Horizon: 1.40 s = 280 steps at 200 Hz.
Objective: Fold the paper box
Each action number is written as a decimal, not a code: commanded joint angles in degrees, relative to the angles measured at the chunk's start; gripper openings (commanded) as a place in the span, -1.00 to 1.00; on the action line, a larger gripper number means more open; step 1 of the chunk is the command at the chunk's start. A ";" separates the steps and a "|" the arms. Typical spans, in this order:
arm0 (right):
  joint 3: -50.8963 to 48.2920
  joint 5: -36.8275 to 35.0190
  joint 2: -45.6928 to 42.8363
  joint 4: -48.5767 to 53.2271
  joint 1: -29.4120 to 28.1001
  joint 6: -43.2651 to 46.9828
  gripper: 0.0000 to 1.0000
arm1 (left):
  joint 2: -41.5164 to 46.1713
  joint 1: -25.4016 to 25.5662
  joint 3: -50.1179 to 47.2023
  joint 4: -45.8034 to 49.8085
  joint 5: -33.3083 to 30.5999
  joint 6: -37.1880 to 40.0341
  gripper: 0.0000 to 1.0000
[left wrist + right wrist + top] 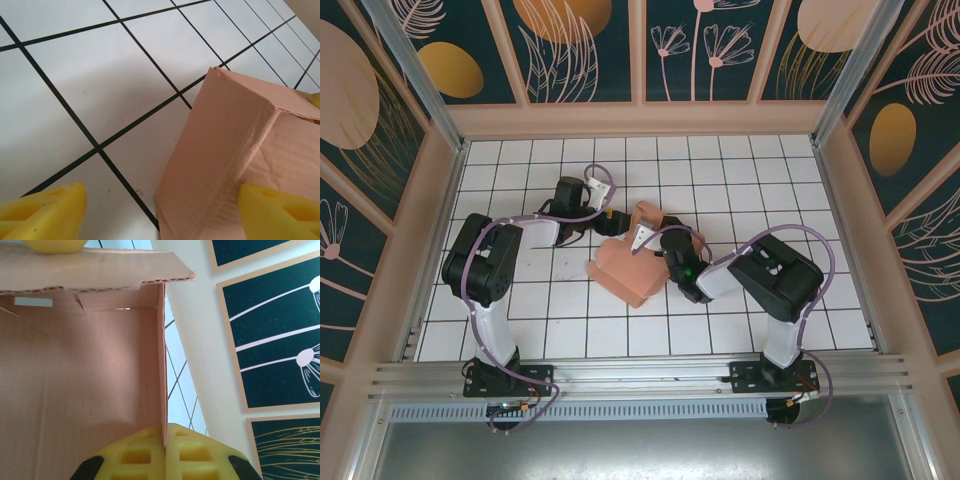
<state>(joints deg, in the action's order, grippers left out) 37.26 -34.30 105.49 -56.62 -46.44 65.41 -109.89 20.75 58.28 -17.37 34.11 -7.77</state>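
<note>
The paper box [625, 272] is a salmon-pink card shell, partly folded, lying tilted on the white tiles at the centre. My right gripper [650, 243] is at its right side. In the right wrist view that gripper [165, 440] is shut on the thin edge of one upright box wall [80, 385]. My left gripper [616, 216] comes in from the far left of the box. In the left wrist view it [160, 205] stands open, with a creased box corner [240, 150] between the fingers. The right yellow finger [280, 212] is against the card and the left finger [45, 212] is well off it.
A white tiled floor [770, 180] lies all around the box. Salmon-framed patterned walls [640, 120] close the back and both sides. An aluminium rail [640, 375] with both arm bases runs along the near edge.
</note>
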 commanded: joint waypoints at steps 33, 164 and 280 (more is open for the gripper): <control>1.94 2.50 -2.26 4.06 0.62 -4.53 -1.00 | 1.71 0.52 -1.07 -0.53 1.91 2.47 0.65; 2.60 3.38 -2.31 7.47 0.73 -6.83 -1.00 | 1.78 0.52 -1.26 -0.54 5.06 3.02 0.67; 7.23 7.24 -5.42 20.25 1.08 -15.22 -1.00 | -0.07 0.52 2.05 1.71 -0.30 3.34 0.59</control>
<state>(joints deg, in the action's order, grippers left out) 42.06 -29.82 102.26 -40.73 -45.56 53.95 -110.17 21.08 59.64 -15.66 34.41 -5.48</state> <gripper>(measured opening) 0.056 0.779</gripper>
